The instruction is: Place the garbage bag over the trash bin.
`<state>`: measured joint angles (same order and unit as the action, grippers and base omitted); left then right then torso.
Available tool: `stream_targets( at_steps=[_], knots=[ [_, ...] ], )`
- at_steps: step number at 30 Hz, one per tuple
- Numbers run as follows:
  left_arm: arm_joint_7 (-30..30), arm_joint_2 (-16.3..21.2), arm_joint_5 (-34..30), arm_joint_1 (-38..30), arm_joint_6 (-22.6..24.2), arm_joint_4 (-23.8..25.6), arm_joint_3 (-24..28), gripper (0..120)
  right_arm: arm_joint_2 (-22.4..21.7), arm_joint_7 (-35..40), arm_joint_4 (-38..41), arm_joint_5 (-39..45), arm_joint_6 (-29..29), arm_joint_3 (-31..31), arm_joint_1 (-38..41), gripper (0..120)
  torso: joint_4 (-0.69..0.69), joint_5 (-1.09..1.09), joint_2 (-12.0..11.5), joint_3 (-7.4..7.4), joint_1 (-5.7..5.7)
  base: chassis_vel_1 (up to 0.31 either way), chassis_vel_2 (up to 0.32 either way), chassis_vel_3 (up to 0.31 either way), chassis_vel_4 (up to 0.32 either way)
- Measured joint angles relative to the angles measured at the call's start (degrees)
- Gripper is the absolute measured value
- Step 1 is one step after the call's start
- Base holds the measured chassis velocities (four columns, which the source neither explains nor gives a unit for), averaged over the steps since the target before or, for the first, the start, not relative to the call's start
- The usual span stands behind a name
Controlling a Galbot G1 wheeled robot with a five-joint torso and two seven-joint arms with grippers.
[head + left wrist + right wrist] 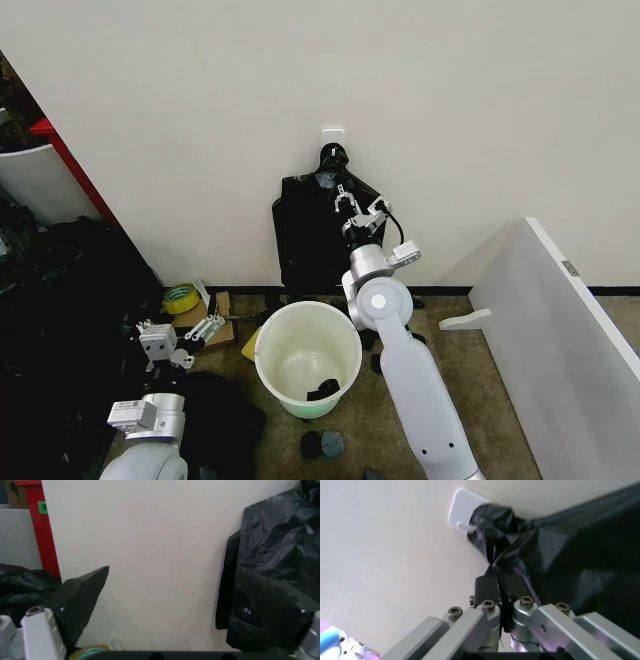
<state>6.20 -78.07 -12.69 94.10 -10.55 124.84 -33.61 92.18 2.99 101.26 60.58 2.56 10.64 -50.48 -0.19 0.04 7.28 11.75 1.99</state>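
Early yet — right gripper (501, 592) clenched on the bag (305, 235) hanging at the far wall, bin (306, 358) bare, left gripper (180, 340) released.

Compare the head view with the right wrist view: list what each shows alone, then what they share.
Head view alone: the round white plastic trash bin on the floor, the yellow tape roll, the idle left gripper low beside the bin, open. Right wrist view alone: the pads pinched on a twisted fold of plastic. Shared: the crinkled glossy black garbage bag hanging from the white wall hook, and the right gripper shut on it.
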Motion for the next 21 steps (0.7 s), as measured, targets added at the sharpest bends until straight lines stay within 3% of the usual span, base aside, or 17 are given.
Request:
stream_targets(
  at_steps=[7, 21],
  knots=[
    [0.24, 0.01, -0.02, -0.22, -0.17, -0.57, 0.31, 100, -1.36, -3.63, 4.04, -2.32, 1.90, -2.75, -7.56, 0, 0.01, 0.01, 0.00, 0.00, 0.00, 0.000, 0.000, 0.000, 0.000],
    [0.23, 0.30, 0.14, -0.55, -0.18, -0.99, 1.31, 100, -15.02, -13.67, 6.53, -17.13, 7.54, -8.36, -22.25, 0, 0.00, 0.00, 0.00, 0.00, -0.01, 0.000, 0.000, 0.000, 0.000]
  ],
)
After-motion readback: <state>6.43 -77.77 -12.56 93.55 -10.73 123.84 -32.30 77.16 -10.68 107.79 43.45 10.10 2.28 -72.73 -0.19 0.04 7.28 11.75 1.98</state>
